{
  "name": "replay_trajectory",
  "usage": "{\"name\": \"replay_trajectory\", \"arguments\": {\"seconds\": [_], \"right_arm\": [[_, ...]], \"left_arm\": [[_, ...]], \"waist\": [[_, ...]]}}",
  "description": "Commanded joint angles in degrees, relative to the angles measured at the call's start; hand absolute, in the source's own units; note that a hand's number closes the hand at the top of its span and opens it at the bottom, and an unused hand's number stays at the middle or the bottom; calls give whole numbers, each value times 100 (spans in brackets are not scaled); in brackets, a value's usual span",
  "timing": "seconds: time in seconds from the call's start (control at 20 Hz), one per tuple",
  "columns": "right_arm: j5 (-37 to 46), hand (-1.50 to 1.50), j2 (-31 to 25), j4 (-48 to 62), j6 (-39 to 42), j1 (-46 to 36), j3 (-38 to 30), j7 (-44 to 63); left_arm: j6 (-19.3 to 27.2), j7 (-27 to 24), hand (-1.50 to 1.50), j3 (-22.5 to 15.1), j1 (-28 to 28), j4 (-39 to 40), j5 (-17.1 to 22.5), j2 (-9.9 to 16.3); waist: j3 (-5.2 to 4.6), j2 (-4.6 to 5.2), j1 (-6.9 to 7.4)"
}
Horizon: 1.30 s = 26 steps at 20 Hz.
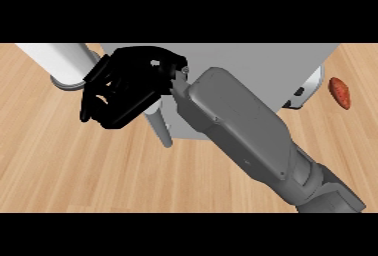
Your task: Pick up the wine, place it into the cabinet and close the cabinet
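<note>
One hand (125,90), the right, sits over the grey cabinet's (258,65) left edge, fingers curled; what it grasps cannot be told. Far right of it, a reddish item (340,93) lies on the counter (88,170).

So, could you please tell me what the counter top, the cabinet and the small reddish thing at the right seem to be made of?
The counter top looks like light wood, matte, with visible plank lines and grain. The cabinet seems painted or laminated, a plain pale grey without grain; which of the two I cannot tell. The reddish thing has a mottled brown-red skin, perhaps a sweet potato.
</note>
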Motion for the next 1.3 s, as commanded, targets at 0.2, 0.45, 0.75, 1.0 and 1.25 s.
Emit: {"name": "replay_trajectory", "arguments": {"seconds": [0.2, 0.45, 0.75, 1.0, 1.25], "right_arm": [[-216, 150, -83, 1136, 763, -110, -498, -591], [-346, 150, -289, 1544, 971, -173, -636, -757], [-89, 150, -603, 1667, 293, -369, -711, -1296], [117, 150, -940, 1711, -202, -329, -552, -1877], [93, 150, -901, 1874, -418, -417, -372, -2220]], "left_arm": [[-584, 63, -150, 403, 57, 222, -35, -220], [-338, 303, -150, 406, 47, -50, -101, -345], [-469, 322, -150, 604, 51, -10, -140, -401], [-276, 494, -150, 708, -68, 82, -91, -374], [-289, 595, -150, 689, -161, -137, -247, -330]], "waist": [[2, 30, -75], [6, 46, -47], [2, 41, 42], [0, 80, -167], [1, 117, -150]]}}
